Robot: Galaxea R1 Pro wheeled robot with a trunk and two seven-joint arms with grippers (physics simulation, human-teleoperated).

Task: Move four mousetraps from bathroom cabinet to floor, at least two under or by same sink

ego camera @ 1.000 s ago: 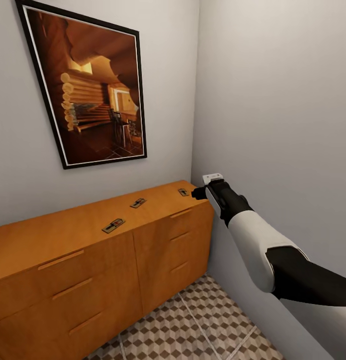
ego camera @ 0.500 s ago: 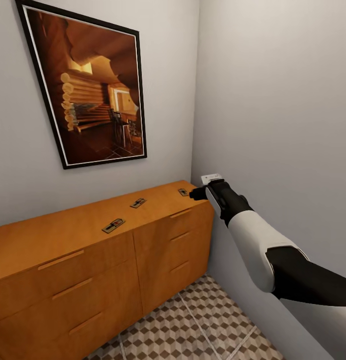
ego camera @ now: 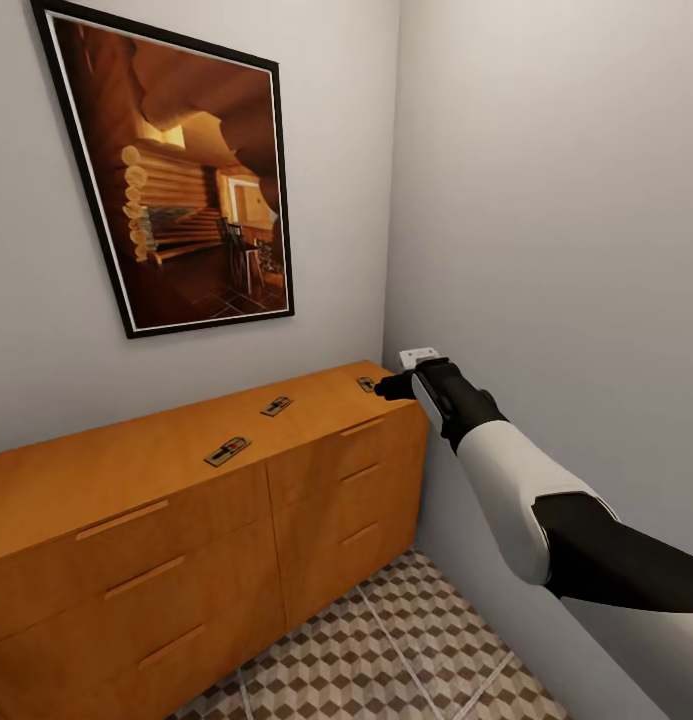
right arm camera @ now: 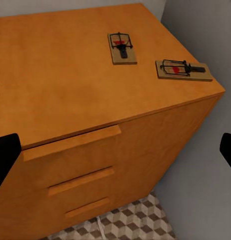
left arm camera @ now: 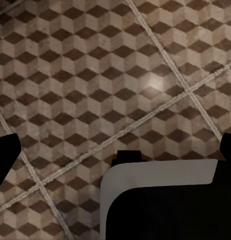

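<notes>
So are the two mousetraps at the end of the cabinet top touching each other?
Apart. In the right wrist view, bare orange cabinet top shows between the mousetrap nearer the corner and the other mousetrap.

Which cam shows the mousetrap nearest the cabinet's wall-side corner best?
Right wrist view: the corner mousetrap lies large, with wire and red spot clear. In the head view its place is behind the right tool. Left wrist shows floor tiles.
</notes>
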